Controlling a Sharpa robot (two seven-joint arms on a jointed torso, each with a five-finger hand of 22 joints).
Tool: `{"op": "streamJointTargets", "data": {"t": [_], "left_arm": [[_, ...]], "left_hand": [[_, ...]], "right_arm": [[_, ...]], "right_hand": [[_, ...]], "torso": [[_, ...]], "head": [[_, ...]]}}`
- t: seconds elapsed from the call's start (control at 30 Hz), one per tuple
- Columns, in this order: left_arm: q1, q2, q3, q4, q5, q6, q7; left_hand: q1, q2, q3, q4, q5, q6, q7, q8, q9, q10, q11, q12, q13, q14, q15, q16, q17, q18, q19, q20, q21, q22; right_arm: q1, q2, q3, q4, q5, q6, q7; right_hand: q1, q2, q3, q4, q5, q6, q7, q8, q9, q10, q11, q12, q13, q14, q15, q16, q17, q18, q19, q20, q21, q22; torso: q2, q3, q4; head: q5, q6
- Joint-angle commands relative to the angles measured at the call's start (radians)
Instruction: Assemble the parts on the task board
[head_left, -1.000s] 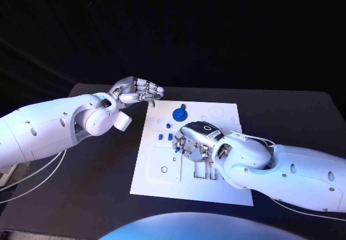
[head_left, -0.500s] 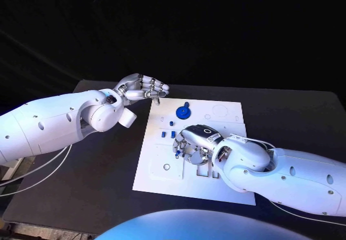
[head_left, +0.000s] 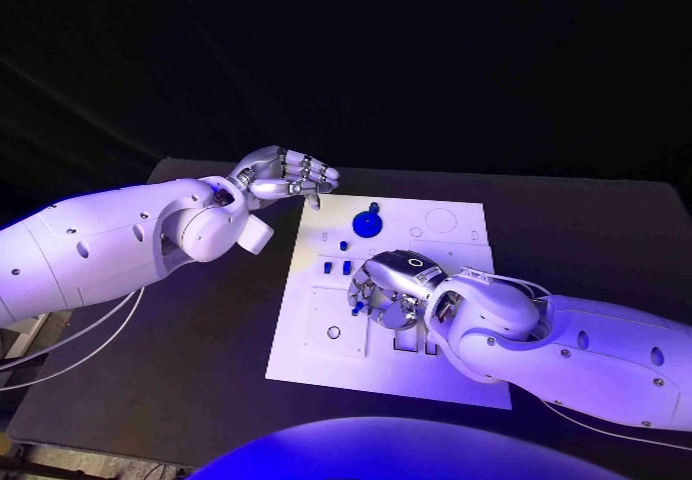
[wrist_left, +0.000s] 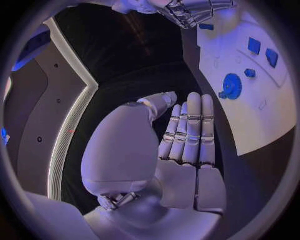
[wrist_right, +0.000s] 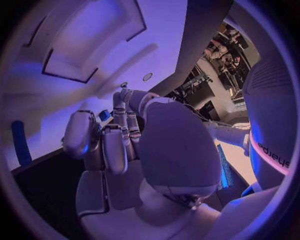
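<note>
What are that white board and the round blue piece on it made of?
The task board looks like matte white plastic: flat, even, with cleanly cut recesses. The round blue part seems moulded plastic too, with uniform colour and a soft sheen. Neither can be confirmed by sight.

Left hand (wrist_left: 178, 150) sits over the black table (wrist_left: 134, 75) just off the task board (wrist_left: 250, 100) edge, fingers straight, pressed side by side, thumb folded across the palm, holding nothing. On the board: round blue part (wrist_left: 232, 86) w/ small blue piece (wrist_left: 250, 73) beside it, plus two blue blocks (wrist_left: 262, 51) further along. Right hand (wrist_left: 194, 10) hovers over the middle of the board (fingers curled, grip can't be made out).
</note>
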Motion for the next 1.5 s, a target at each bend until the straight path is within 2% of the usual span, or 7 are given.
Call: {"op": "streamJointTargets", "data": {"t": [0.03,0.7,0.9,1.1,1.17,1.37,1.5], "left_arm": [[0.001,0.002,0.001,0.002,0.007,0.017,0.003],[0.001,0.0,0.001,0.003,0.007,0.02,0.0],[0.001,0.0,0.001,0.003,0.007,0.02,-0.001],[0.001,0.0,0.001,0.002,0.007,0.02,-0.002],[0.001,0.0,0.001,0.002,0.007,0.021,-0.002],[0.001,0.0,0.001,0.001,0.007,0.027,-0.008],[0.001,-0.001,0.001,0.001,0.007,0.03,-0.01]], "left_hand": [[-0.006,0.002,-0.004,-0.001,-0.001,-0.003,0.001,-0.005,-0.001,-0.003,0.0,-0.005,-0.001,0.001,0.003,-0.006,-0.001,0.013,-0.003,0.001,-0.006,-0.001],[-0.006,0.002,-0.004,-0.001,-0.001,-0.003,0.001,-0.004,0.0,-0.005,0.0,-0.005,-0.001,0.001,0.003,-0.007,-0.001,0.013,-0.003,0.001,-0.006,-0.002],[-0.006,0.002,-0.004,-0.001,-0.001,-0.003,0.001,-0.004,0.0,-0.005,0.0,-0.005,-0.001,0.001,0.003,-0.007,-0.001,0.013,-0.003,0.001,-0.006,-0.002],[-0.007,0.003,-0.005,-0.001,0.0,-0.003,0.001,-0.004,0.0,-0.008,0.001,-0.005,-0.001,0.0,0.004,-0.007,-0.001,0.013,-0.004,0.001,-0.007,-0.003],[-0.007,0.003,-0.005,-0.001,0.0,-0.003,0.001,-0.004,0.0,-0.008,0.001,-0.005,-0.001,0.0,0.004,-0.007,-0.001,0.013,-0.004,0.001,-0.007,-0.003],[-0.007,0.004,-0.006,-0.002,0.0,-0.003,0.001,-0.004,0.0,-0.009,0.001,-0.004,-0.001,0.0,0.004,-0.008,-0.001,0.014,-0.003,0.002,-0.008,-0.003],[-0.007,0.004,-0.006,-0.003,0.0,-0.004,0.001,-0.005,0.0,-0.011,0.001,-0.004,-0.001,0.001,0.004,-0.007,-0.001,0.014,-0.003,0.002,-0.007,-0.003]], "right_arm": [[-0.002,0.004,-0.001,-0.004,-0.009,0.028,0.0],[-0.006,0.018,-0.003,-0.016,-0.022,0.052,-0.014],[-0.007,0.024,-0.005,-0.015,-0.014,0.061,-0.01],[-0.007,0.026,-0.005,-0.016,-0.005,0.058,-0.006],[-0.007,0.025,-0.006,-0.017,-0.004,0.051,-0.009],[-0.007,0.016,-0.006,-0.015,-0.013,0.003,-0.033],[-0.007,0.002,-0.006,-0.004,-0.015,-0.024,-0.04]], "right_hand": [[-0.005,0.007,0.004,0.001,0.004,-0.001,0.005,0.007,0.001,0.028,-0.023,-0.001,0.001,0.041,-0.006,0.001,-0.001,-0.016,-0.004,-0.004,-0.004,0.112],[-0.009,0.008,0.006,-0.004,0.004,-0.004,0.006,0.007,0.002,0.026,-0.022,-0.003,0.002,0.04,-0.005,0.0,-0.005,-0.015,-0.004,-0.004,-0.006,0.112],[-0.038,0.005,-0.005,-0.014,0.0,-0.019,0.01,0.004,0.007,0.014,-0.017,-0.015,0.006,0.04,0.0,0.001,-0.005,-0.015,-0.006,0.0,-0.011,0.112],[-0.091,-0.017,-0.042,-0.005,-0.002,-0.059,0.015,-0.018,0.001,0.008,-0.011,-0.021,0.011,0.039,0.005,0.001,-0.01,-0.013,-0.01,0.006,-0.023,0.11],[-0.114,-0.033,-0.057,0.003,-0.002,-0.096,0.018,-0.042,-0.008,-0.001,-0.008,-0.027,0.011,0.038,0.009,0.0,-0.014,-0.012,-0.012,0.009,-0.032,0.107],[-0.126,-0.055,-0.074,0.004,-0.001,-0.145,0.02,-0.075,-0.02,-0.017,-0.005,-0.038,0.011,0.034,0.011,-0.005,-0.028,-0.01,-0.015,0.012,-0.046,0.102],[-0.129,-0.062,-0.085,0.004,-0.001,-0.171,0.022,-0.091,-0.026,-0.021,-0.007,-0.041,0.013,0.031,0.009,-0.012,-0.042,-0.008,-0.017,0.011,-0.057,0.098]], "torso": [[0.001,0.0,0.0003],[0.0,-0.0003,-0.0001],[0.0,-0.0008,0.0],[-0.001,-0.0011,0.0004],[-0.001,-0.0011,0.0001],[-0.001,-0.0001,0.0006],[0.0,0.0002,0.0003]], "head": [[0.001,-0.002],[0.001,-0.009],[-0.001,-0.008],[-0.002,-0.009],[-0.002,-0.008],[-0.003,-0.007],[-0.003,-0.006]]}}
